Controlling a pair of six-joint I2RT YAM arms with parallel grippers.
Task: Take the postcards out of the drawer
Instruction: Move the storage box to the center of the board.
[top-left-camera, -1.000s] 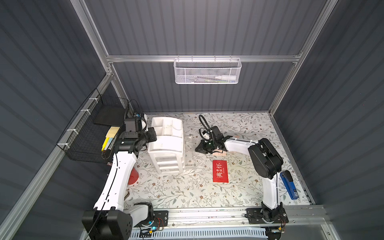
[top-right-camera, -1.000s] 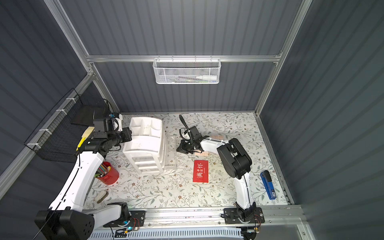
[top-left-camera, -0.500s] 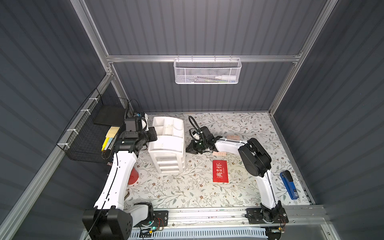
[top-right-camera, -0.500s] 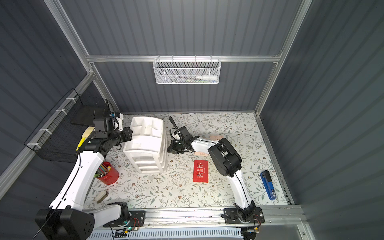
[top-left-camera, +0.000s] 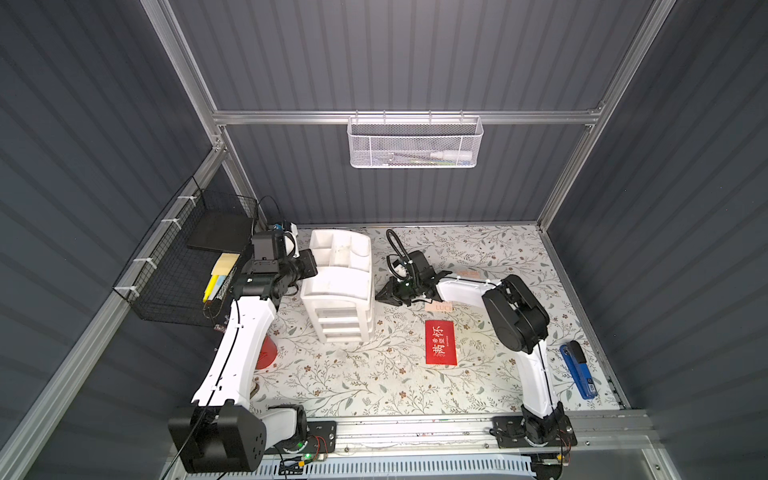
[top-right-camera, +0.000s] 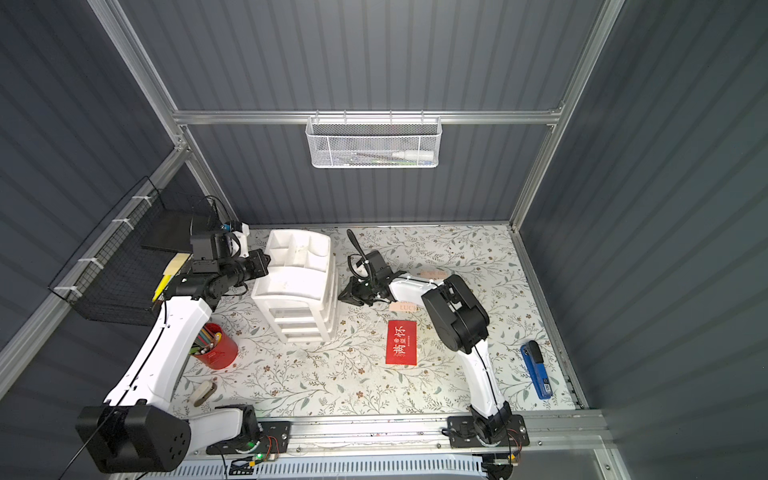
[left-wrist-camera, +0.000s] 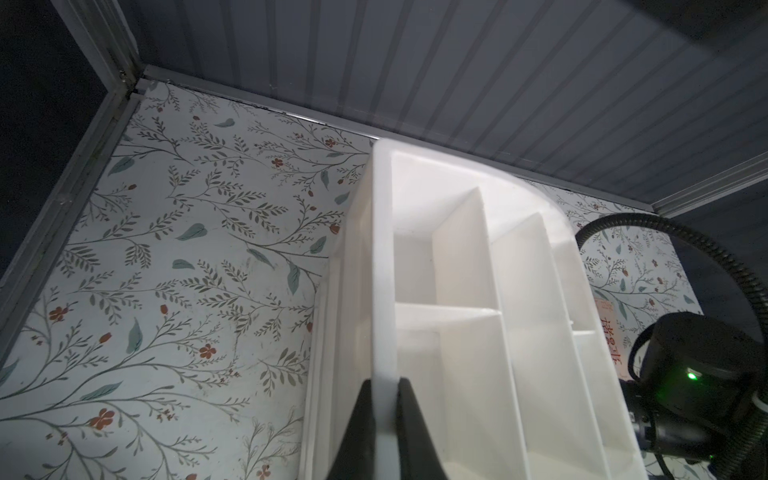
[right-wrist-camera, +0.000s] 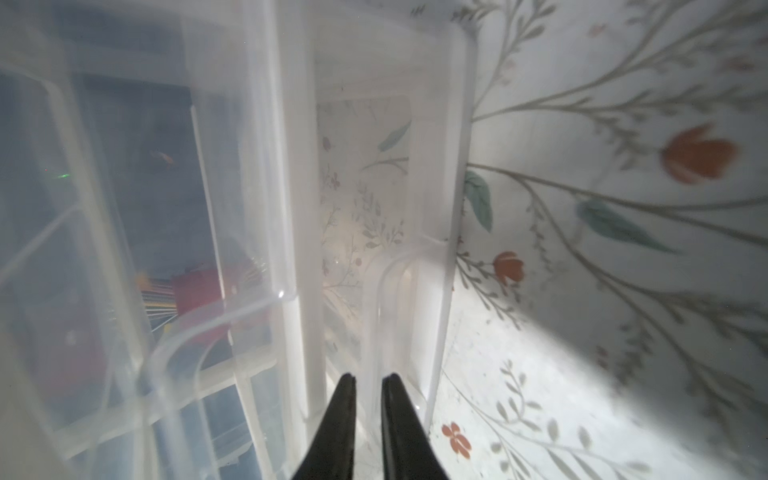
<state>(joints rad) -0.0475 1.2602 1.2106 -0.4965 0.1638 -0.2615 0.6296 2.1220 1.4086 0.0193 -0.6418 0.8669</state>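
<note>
Bench (top-left-camera: 374, 386): floral-covered, and it carries the drawer unit and the postcards.

Drawer unit (top-left-camera: 338, 282): white, upright on the left-centre of the bench, with open compartments on top.

Left tool (left-wrist-camera: 384, 384): pressed together on the unit's top rim wall, one finger on each side of it.

Right tool (right-wrist-camera: 368, 380): low against the side of the unit facing the right arm, at the front of a translucent drawer (right-wrist-camera: 415, 249). Its fingers (right-wrist-camera: 345, 399) stand a narrow gap apart. Whether they pinch the drawer front cannot be told.

Red postcard (top-left-camera: 440, 343): flat on the bench, right of the unit and outside it.

Peach postcard (top-left-camera: 438, 307): just behind the red one, partly under the right arm.

Second peach postcard (top-left-camera: 467, 274): farther back, beside that arm.
</note>
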